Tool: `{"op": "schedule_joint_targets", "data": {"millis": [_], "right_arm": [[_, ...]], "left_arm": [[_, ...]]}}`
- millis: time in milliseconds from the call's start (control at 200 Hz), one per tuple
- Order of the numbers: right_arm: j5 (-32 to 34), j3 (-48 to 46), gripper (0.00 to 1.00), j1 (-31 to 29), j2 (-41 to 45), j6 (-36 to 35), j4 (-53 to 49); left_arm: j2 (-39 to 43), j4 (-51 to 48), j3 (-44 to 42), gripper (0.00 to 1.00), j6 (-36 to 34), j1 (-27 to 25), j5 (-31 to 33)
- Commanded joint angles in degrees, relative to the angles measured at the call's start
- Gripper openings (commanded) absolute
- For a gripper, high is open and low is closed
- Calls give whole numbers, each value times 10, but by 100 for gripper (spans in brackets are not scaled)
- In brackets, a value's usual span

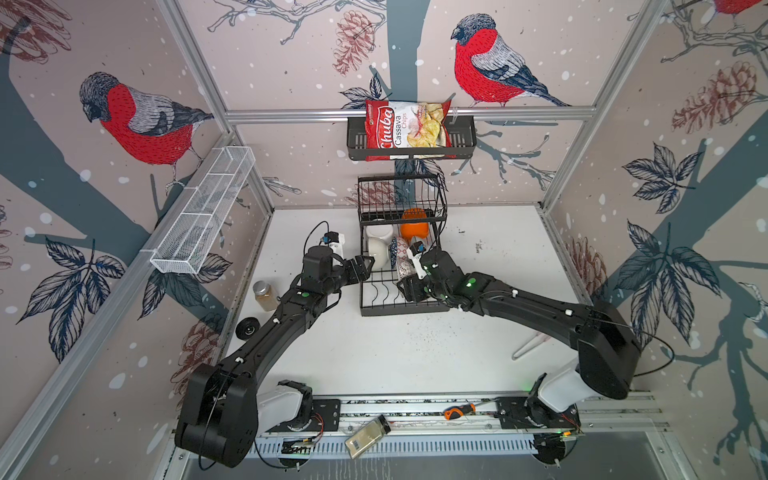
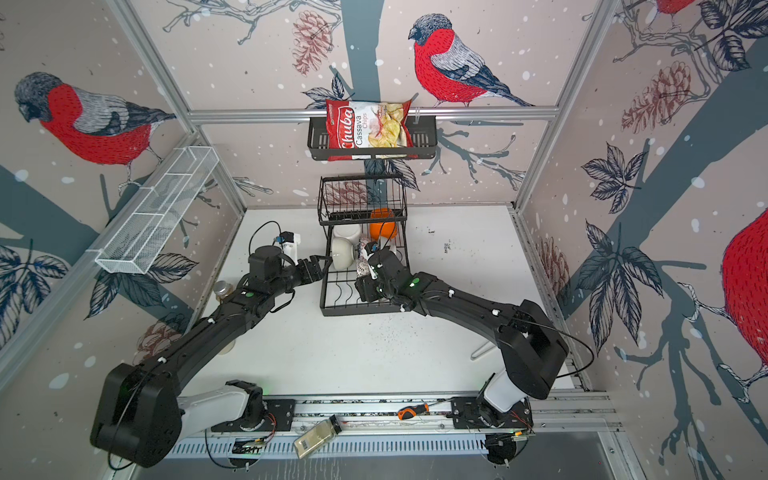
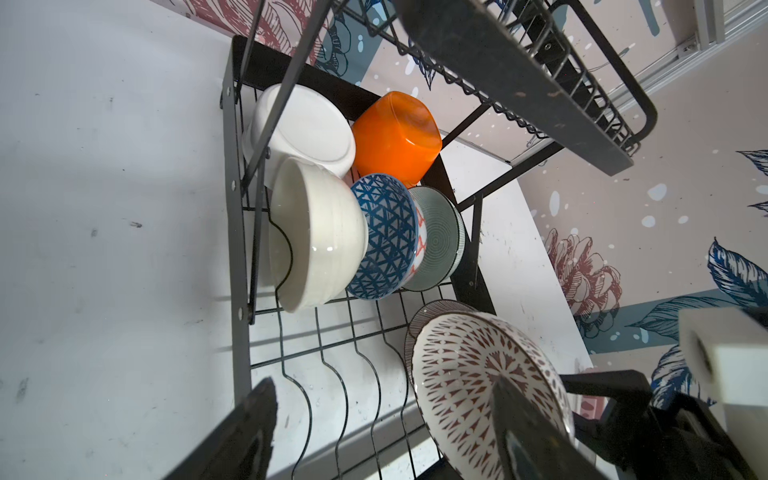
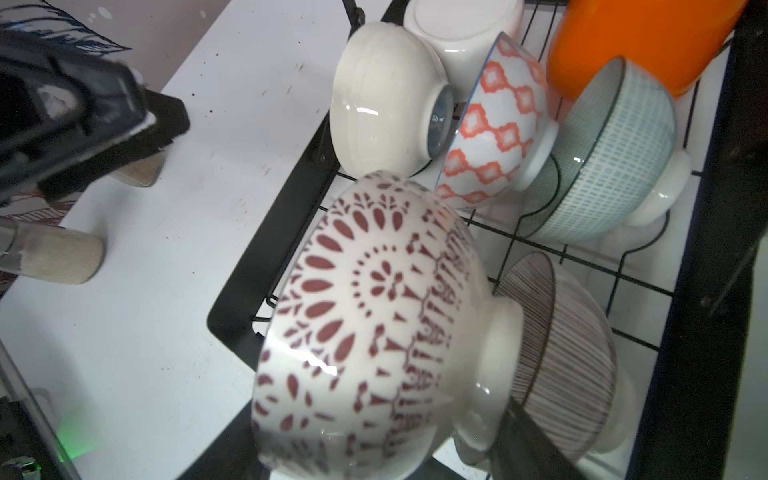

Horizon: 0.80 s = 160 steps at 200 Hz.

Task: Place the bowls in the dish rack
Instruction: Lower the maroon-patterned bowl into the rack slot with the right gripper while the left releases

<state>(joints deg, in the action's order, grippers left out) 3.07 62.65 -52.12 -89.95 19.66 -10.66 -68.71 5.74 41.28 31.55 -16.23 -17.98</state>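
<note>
Red-patterned bowl (image 4: 365,316) grasped by right tool (image 3: 525,428), over dish rack (image 4: 259,270), left tool (image 1: 365,266) released

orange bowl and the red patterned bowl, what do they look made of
orange bowl: probably plastic; smooth, slightly translucent walls, soft squarish corners, only a dull sheen.
red patterned bowl: likely glazed ceramic; sharp glossy highlights, thick white foot ring, pattern under the shine.

Bright, even overhead light; soft shadows fall on the white desk (image 1: 374,353). Both top views bow at the edges. Glare spots mark the red-patterned bowl (image 4: 374,332), close up and slightly blurred.
</note>
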Motion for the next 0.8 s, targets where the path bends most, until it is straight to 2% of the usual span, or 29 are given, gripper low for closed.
{"op": "schedule_joint_targets", "data": {"millis": [0, 485, 795], "right_arm": [[32, 1, 54, -6, -8, 11, 5], [60, 50, 54, -14, -84, 14, -34], [50, 79, 53, -20, -119, 21, -48]], "left_arm": [[1, -1, 1, 80, -8, 1, 7], [2, -2, 1, 80, -11, 2, 9], [3, 0, 0, 80, -14, 2, 10]]}}
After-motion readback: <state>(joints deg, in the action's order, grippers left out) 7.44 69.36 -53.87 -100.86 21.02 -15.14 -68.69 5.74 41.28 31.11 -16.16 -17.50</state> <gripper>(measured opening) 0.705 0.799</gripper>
